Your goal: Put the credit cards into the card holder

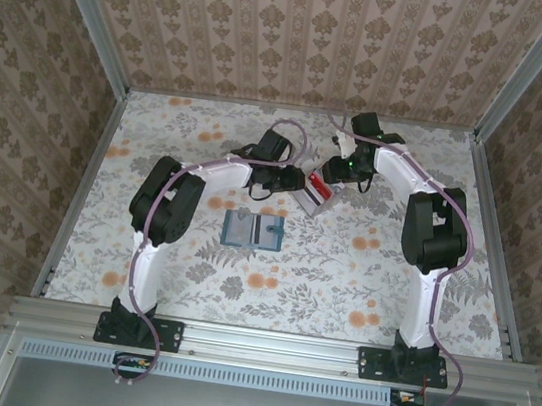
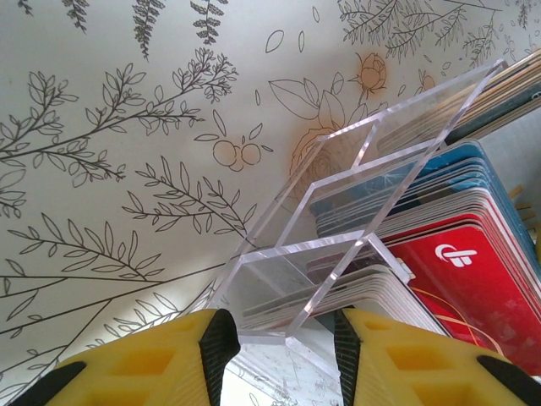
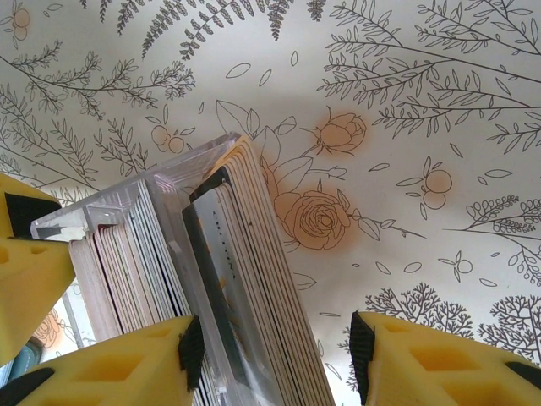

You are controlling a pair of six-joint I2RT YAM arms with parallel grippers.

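The teal card holder (image 1: 252, 229) lies open and flat on the table, between the arms. Behind it stands a clear acrylic rack (image 1: 310, 200) packed with upright credit cards (image 3: 254, 254), pale ones and a red one (image 2: 482, 271). My left gripper (image 2: 287, 338) closes on the near end of the rack (image 2: 338, 194), a pad against each side. My right gripper (image 3: 277, 347) hangs open over the rack's other end. It straddles a stack of pale cards that sits by its left pad, with a small gap to the right pad. In the top view both grippers (image 1: 287, 175) (image 1: 334, 172) meet at the rack.
The floral tablecloth (image 1: 192, 263) covers the table, ringed by aluminium rails and patterned walls (image 1: 304, 36). One yellow finger (image 3: 25, 254) of my left gripper shows at the left edge of the right wrist view. Open cloth lies in front of the holder.
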